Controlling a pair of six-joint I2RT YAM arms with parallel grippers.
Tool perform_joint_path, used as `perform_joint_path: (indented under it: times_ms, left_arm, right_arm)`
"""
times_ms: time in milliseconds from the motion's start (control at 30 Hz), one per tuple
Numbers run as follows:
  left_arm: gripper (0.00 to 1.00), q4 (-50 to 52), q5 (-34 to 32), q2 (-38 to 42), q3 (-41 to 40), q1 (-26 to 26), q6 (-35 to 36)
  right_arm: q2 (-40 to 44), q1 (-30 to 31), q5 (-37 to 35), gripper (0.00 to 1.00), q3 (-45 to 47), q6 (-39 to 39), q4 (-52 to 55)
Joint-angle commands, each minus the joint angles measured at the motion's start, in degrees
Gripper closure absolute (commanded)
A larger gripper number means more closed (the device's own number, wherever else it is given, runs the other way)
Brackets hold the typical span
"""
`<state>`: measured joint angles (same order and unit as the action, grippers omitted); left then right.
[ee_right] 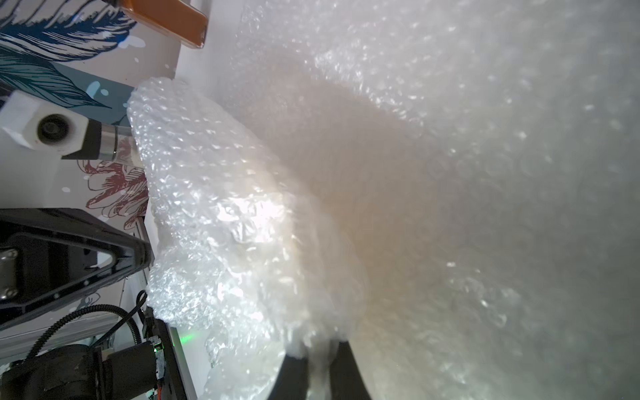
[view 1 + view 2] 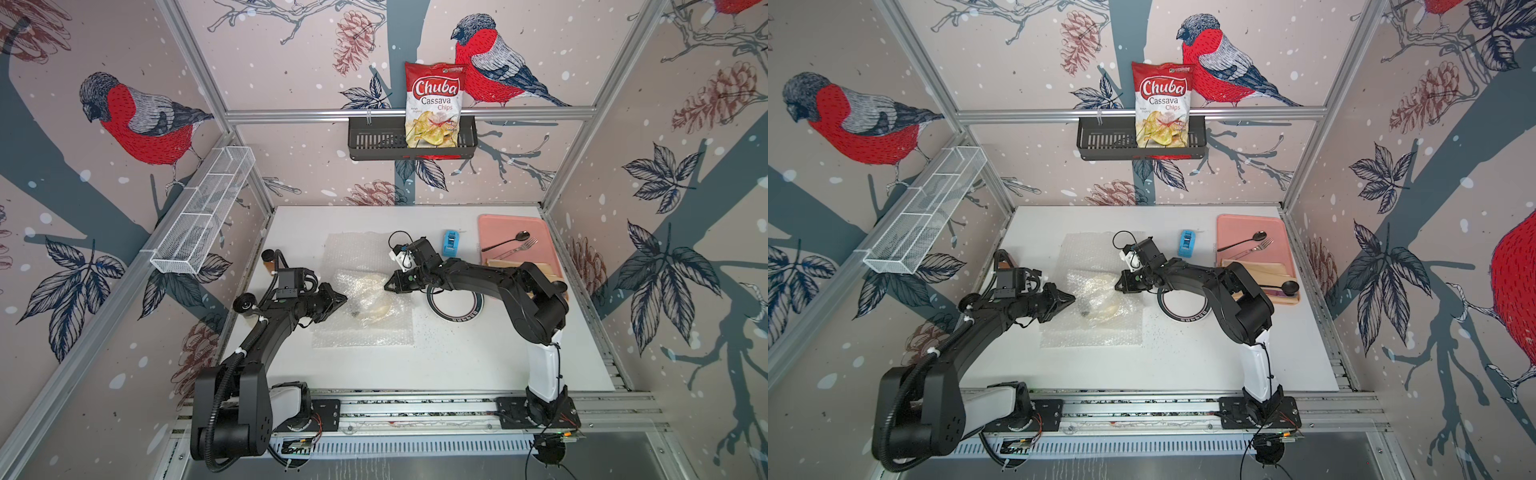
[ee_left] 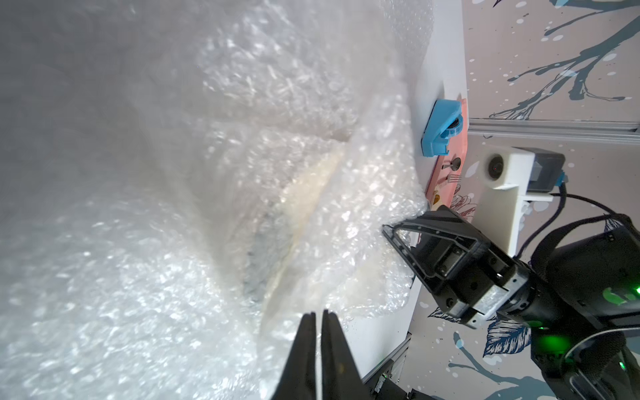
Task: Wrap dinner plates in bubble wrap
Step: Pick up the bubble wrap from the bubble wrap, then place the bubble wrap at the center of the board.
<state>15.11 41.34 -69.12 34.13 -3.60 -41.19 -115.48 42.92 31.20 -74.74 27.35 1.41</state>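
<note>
Centre of the white desk [image 2: 457,365], as I see it in both top views: the round cream ceramic plate [image 2: 376,309] lies on a clear rectangular sheet of bubble wrap [image 2: 361,334], with crumpled folds of a separate sheet drawn over most of its face.

The right claw [image 2: 387,286] sits at the bundle's far right edge. In the right wrist view its fingers [image 1: 294,374] are clamped on a fold of the film.

The left claw [image 2: 344,297] points at the bundle's opposite edge. Its fingers [image 3: 308,346] are together, tips above the film, with nothing caught between them.

The rectangular sheet [image 2: 353,249] lies flat under the bundle, unused. Just right of the bundle, partly under my right arm, a round white-centred plate with a dark rim [image 2: 453,319] rests bare on the desk.

My reading of progress: the first plate is partway wrapped, with loose folds not yet tucked. The second plate has not been started, and I can make out no third plate.
</note>
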Motion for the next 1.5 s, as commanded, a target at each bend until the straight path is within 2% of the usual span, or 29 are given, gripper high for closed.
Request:
perform_joint_path:
  times_ms: [0, 200, 400, 667, 933, 1067, 1200, 1333, 1467]
  left_arm:
    - [0.92, 2.83, 1.46, 0.22, 0.16, -1.20, 2.14]
    - [0.94, 2.67, 0.39, 1.29, -1.82, -5.13, 1.86]
    - [0.94, 5.88, 1.15, 2.04, -0.59, -11.42, 5.26]
    - [0.93, 1.97, 3.53, -1.65, -3.35, -11.43, 5.60]
    - [0.93, 2.23, 3.20, -3.36, -3.95, -11.43, 7.14]
    - [0.93, 1.13, 3.93, -2.43, -3.76, -11.11, 5.82]
    - [0.93, 0.50, 2.99, -2.90, -2.91, -8.59, 5.02]
    - [0.93, -2.47, 1.55, -5.36, -1.64, -3.24, 2.30]
    - [0.93, -5.12, 1.77, -9.14, -0.14, -0.93, 1.46]
  right_arm:
    - [1.62, -0.77, 1.96, 0.89, 0.77, 2.89, -4.61]
    - [4.79, -2.77, 2.27, 0.90, 2.93, 5.27, -6.21]
    - [10.95, -7.15, 1.26, 0.90, 7.01, 5.06, -4.81]
    - [22.56, -14.40, -3.18, 0.90, 15.77, 6.44, -1.45]
    - [30.11, -17.95, -2.77, 0.90, 21.91, 10.67, -2.65]
    - [35.91, -21.45, -4.11, 0.90, 25.09, 10.94, 2.63]
    - [43.06, -29.17, -5.58, 0.91, 32.09, 13.79, 7.07]
    - [54.98, -39.49, -7.18, 0.91, 42.25, 20.58, 6.66]
    - [63.14, -48.81, -8.04, 0.91, 46.35, 22.50, 8.22]
